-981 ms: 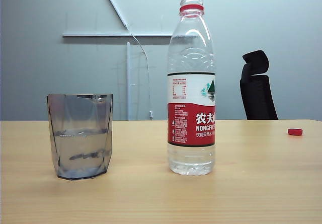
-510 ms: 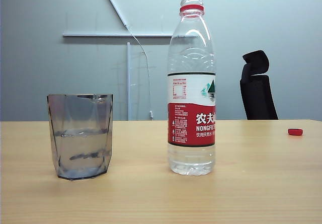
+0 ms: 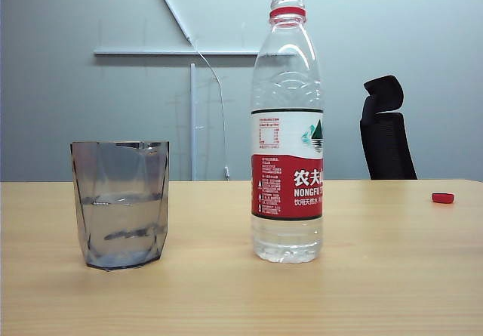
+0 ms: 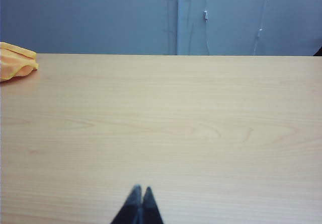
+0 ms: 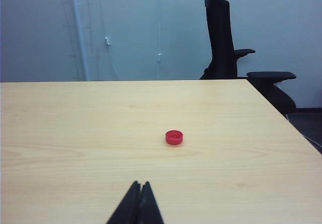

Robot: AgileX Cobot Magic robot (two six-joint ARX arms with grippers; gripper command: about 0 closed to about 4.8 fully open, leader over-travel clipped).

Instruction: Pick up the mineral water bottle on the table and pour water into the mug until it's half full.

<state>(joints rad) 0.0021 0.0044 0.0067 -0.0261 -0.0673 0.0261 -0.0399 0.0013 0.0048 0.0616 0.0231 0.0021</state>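
The mineral water bottle (image 3: 287, 132) stands upright and uncapped on the table (image 3: 377, 275), with a red neck ring and a red-and-white label. To its left stands the mug (image 3: 121, 204), a smoky-grey faceted tumbler with water (image 3: 121, 219) up to about half its height. Neither gripper shows in the exterior view. My left gripper (image 4: 140, 189) is shut over bare tabletop (image 4: 176, 123), with nothing between its tips. My right gripper (image 5: 140, 183) is shut too, a short way from a red bottle cap (image 5: 174, 137). The bottle and mug are out of both wrist views.
The red cap (image 3: 443, 197) lies on the table at the far right. An orange cloth (image 4: 16, 60) lies at the table's edge in the left wrist view. A black office chair (image 5: 226, 38) stands beyond the table's far corner (image 5: 249, 81).
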